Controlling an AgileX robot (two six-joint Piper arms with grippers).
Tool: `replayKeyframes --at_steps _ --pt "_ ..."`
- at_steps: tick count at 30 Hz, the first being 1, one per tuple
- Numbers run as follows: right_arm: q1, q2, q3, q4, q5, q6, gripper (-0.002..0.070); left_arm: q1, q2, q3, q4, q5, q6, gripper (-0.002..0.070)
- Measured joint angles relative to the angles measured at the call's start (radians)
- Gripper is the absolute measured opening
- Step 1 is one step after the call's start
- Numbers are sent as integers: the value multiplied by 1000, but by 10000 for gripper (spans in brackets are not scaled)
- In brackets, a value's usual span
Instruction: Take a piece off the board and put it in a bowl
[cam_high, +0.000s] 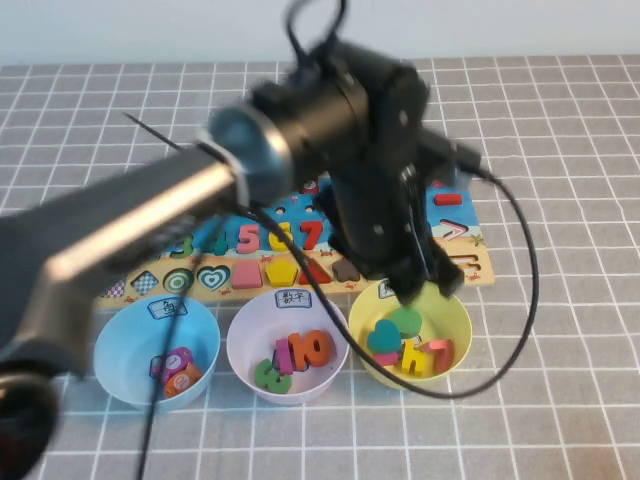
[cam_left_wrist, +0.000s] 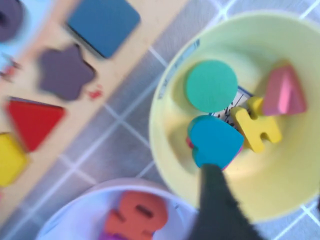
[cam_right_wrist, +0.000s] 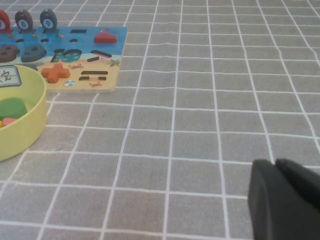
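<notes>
Although the teal heart piece (cam_left_wrist: 216, 141) already lies inside the yellow bowl (cam_left_wrist: 170, 145), one dark finger (cam_left_wrist: 216, 200) of my left gripper (cam_high: 425, 285) reaches right to its edge, and I cannot tell whether that finger touches it, but my jaws are spread, since both fingers show, well apart. I judge the piece delivered, or just about let go; nothing appears clamped between my jaws, though I would not swear to it.

From my left jaws the heart sits directly beneath, just off the fingertip, lying flat and overlapping a pink piece under it. Its point faces towards the yellow number piece (cam_left_wrist: 257, 129), its rounded lobes towards the bowl's wall nearest the white bowl (cam_left_wrist: 100, 220). Just beside it lies the green disc (cam_left_wrist: 211, 86), and the pink triangle (cam_left_wrist: 283, 92) rests farther in.

Outward from there, the board (cam_left_wrist: 125, 65) runs alongside the bowl, apart from its rim, with the red triangle (cam_left_wrist: 32, 120), purple star (cam_left_wrist: 65, 72) and blue square (cam_left_wrist: 103, 22) seated in their slots.

My left gripper hangs over the bowl's rim on the board side. My right gripper (cam_right_wrist: 287, 200) sits low over the bare table, well apart from the bowl; its jaws I cannot judge. The left arm is much the nearer, so the coming move, as I reckon it, is simply a straight lift away from the heart.
</notes>
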Motion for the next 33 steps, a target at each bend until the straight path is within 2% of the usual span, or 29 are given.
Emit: replayKeyframes --at_steps 2,4,6,8,14,20,25,33 --pt "0 0 0 0 0 0 -17 11 -56 11 11 0 10 260" --pt "0 0 0 0 0 0 -17 34 -124 57 13 -13 22 126" --pt "0 0 0 0 0 0 -17 62 -194 125 24 -45 40 58" --pt "0 0 0 0 0 0 -17 90 -258 207 24 -90 47 25" --pt "0 0 0 0 0 0 -17 144 -489 474 53 -228 50 2" --pt "0 0 0 0 0 0 -17 148 -759 735 113 -410 45 0" --pt "0 -1 0 0 0 0 -17 149 -979 954 117 -593 -28 0" --pt "0 -1 0 0 0 0 -17 149 -1178 1125 185 -622 -47 -1"
